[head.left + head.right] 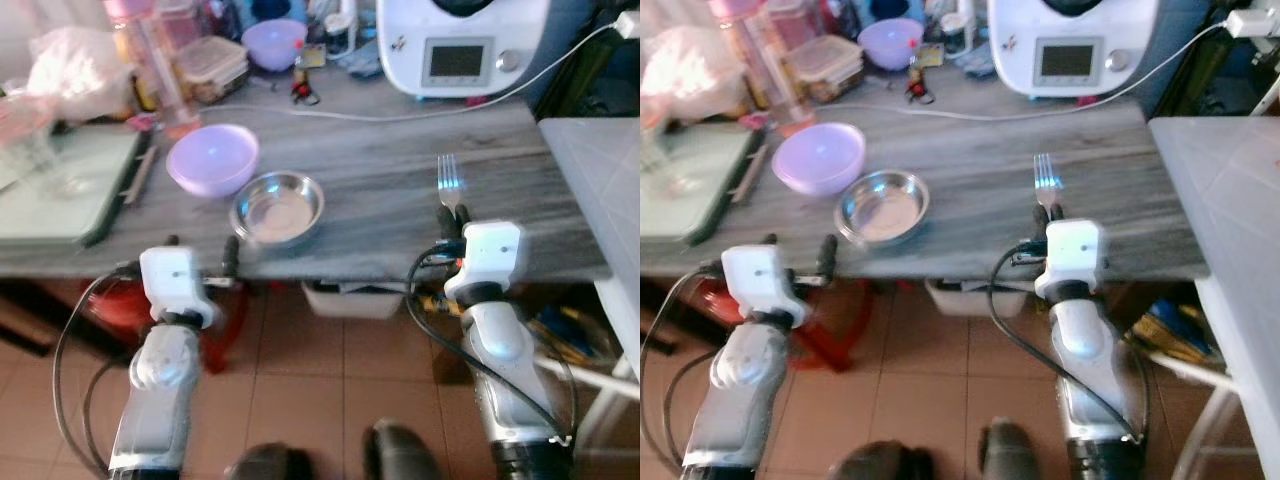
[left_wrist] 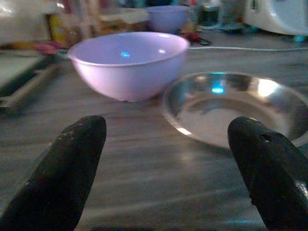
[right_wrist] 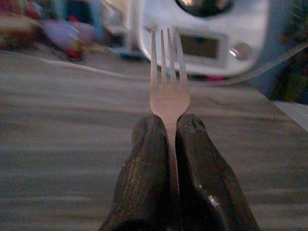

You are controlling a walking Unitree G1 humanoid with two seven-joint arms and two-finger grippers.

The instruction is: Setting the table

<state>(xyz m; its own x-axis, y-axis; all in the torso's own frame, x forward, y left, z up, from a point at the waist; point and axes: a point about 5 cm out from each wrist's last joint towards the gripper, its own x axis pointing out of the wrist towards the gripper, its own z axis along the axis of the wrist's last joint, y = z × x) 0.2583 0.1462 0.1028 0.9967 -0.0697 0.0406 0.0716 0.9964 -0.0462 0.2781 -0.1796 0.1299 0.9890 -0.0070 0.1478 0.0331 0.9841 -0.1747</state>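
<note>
— Fork placement is our step now: our right gripper (image 3: 167, 144) has its two black fingers pinched tight on the handle of the slim silver fork (image 1: 449, 183), tines pointing away from us, over the grey wood-grain table (image 1: 400, 215), well to the right of the shallow round steel dish (image 1: 278, 207).

— We judge it best to lower it flat and release only once it rests on the table. And our left gripper (image 2: 163, 168)?

— Fingers spread wide, holding nothing, at the table edge just before the steel dish; the lilac plastic bowl (image 1: 212, 158) sits touching or nearly touching the dish, behind it.

— What can't we see?

— The fork's handle is buried between the fingers, but the tines are clear of the table.
</note>
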